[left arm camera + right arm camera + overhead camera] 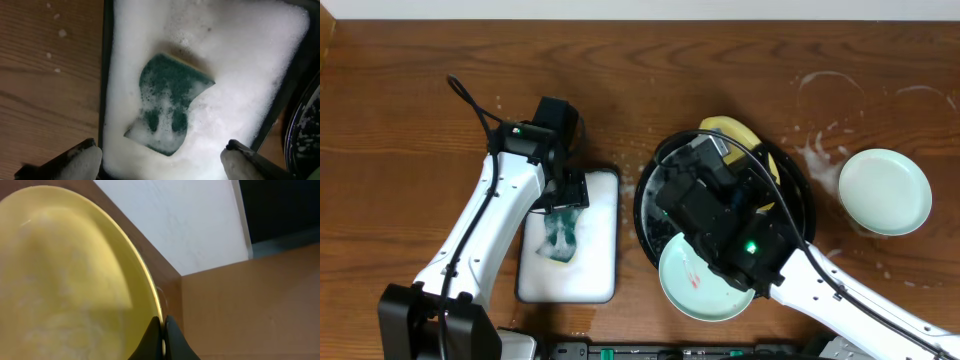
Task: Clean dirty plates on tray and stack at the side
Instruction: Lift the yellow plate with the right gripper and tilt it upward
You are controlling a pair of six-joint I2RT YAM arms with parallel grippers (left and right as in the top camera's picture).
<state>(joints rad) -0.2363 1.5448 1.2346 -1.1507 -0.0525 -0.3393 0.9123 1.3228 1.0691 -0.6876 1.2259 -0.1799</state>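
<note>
**At my right fingertips: the yellow plate**

My right gripper (pixel 161 337) is pinching the yellow plate (pixel 70 280) by its rim, jaws nearly together, over the black tray (pixel 644 205). Behind that gripper, partly under my arm, the smeared plate (pixel 705 285) is lying at the tray's edge. Well off to the gripper's right, the clean plate (pixel 885 190) is sitting on the table (pixel 400 100). My left gripper (pixel 162 161) is hovering spread wide, foam on its fingertips (pixel 85 161), directly above the sponge (pixel 167 107) in the foamy white tray (pixel 598 275).
</note>
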